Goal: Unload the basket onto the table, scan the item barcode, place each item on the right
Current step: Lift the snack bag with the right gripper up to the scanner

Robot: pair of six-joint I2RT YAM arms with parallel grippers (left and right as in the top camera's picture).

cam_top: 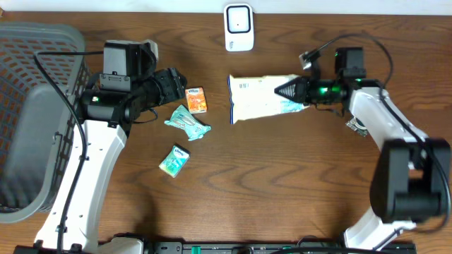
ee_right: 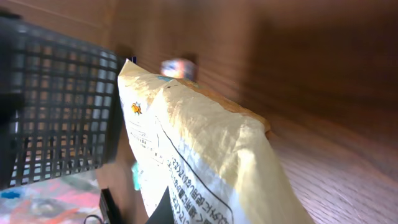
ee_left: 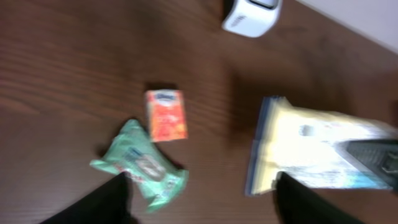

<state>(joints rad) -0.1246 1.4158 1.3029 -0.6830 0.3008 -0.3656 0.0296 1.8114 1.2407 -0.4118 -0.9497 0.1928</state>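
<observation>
You're at the grasp-and-present step. Right gripper (cam_top: 281, 90) is clamped on the right-hand edge of the white bag (cam_top: 258, 99), fingers pinched narrow on the film. The bag is mid-table, right of centre, long axis running left-right. The scanner (cam_top: 239, 27) stands apart from it at the far edge, just beyond the bag's left end (white box, dark window, so I'm reading it as the scanner). From above you can't tell if the bag is off the wood. The right wrist view shows it tilted up on edge, and it's held clear of the table.

Left gripper (cam_top: 175, 83) is spread wide with nothing between the fingers. It hovers left of the bag, near the orange pack (cam_top: 195, 99) and green packet (cam_top: 188, 121). It isn't needed for this, so park it.

No barcode shows in any view. There's print on the bag's top face, too blurred to read, and partly legible Japanese text on the side the wrist camera sees.

Next move, my call:
- Keep the bag clear of the table.
- Carry it far and slightly left toward the scanner window.
- Roll the wrist until whichever face carries the code points at the window.

The grip is on one edge only, so expect the free end to sag. Go slow and leave clearance over the scanner.
</observation>
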